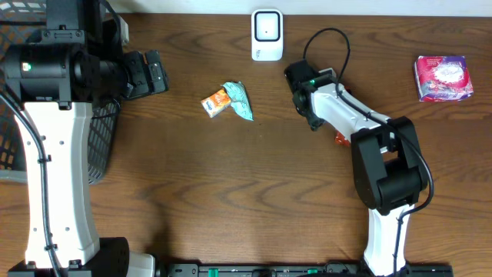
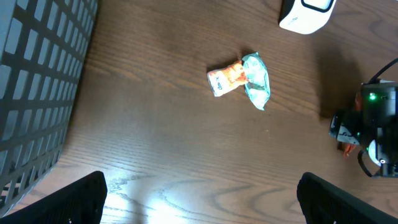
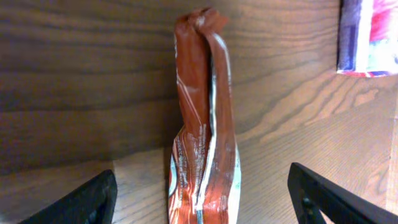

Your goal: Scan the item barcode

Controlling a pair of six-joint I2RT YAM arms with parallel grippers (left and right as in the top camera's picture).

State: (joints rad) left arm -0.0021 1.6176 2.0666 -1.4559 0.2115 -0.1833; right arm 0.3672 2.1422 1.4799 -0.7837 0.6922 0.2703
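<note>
Packet [image 3: 200, 124] lies between your right gripper's [image 3: 203, 177] fingers, which stand apart and clear of it on both sides. It looks light, thin and crinkly: glossy red-brown film with a crimped end seam, probably slippery and easily crushed. Take it across the flat body, not the seam. Beyond it is the wood-grain table [image 3: 74, 74], with a purple pack [image 3: 370, 34] off to the right. Your left gripper [image 2: 202, 186] hangs spread wide and empty.

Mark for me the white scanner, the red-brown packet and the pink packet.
white scanner [image 1: 267, 35], overhead view, middle of its front face.
red-brown packet [image 3: 202, 162], right wrist view, its crinkled body below the twisted top.
pink packet [image 1: 443, 78], overhead view, centre of its printed top.
</note>
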